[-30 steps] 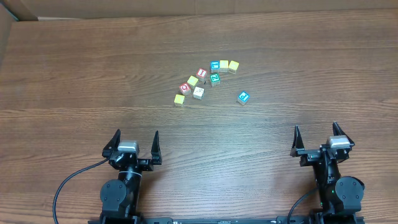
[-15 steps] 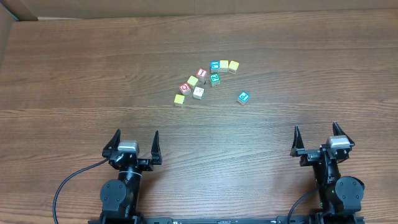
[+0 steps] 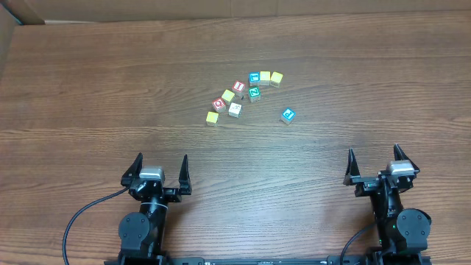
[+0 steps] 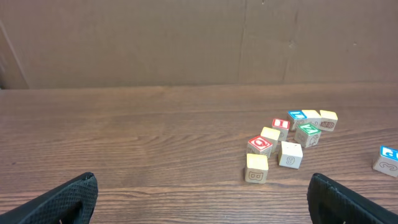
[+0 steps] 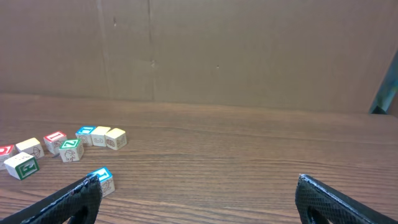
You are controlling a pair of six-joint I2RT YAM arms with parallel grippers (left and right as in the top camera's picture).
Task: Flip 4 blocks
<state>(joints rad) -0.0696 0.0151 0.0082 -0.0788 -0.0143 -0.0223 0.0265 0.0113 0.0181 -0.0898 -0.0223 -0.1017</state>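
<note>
Overhead: nothing has shifted over the last second and no cube is turned, so the task stands at its start. The small yellow wooden cube, whitish-cream cube, teal-green-faced letter cube and blue-faced letter cube lie mid-way across the brown wood-grain table. The blue one sits apart to the right. The left gripper and right gripper rest at the near edge, well apart from the cubes, jaws wide and empty.

Left wrist: the cluster lies ahead, to the right.

Right wrist: the blue-faced letter cube is nearest, ahead and to the left.
</note>
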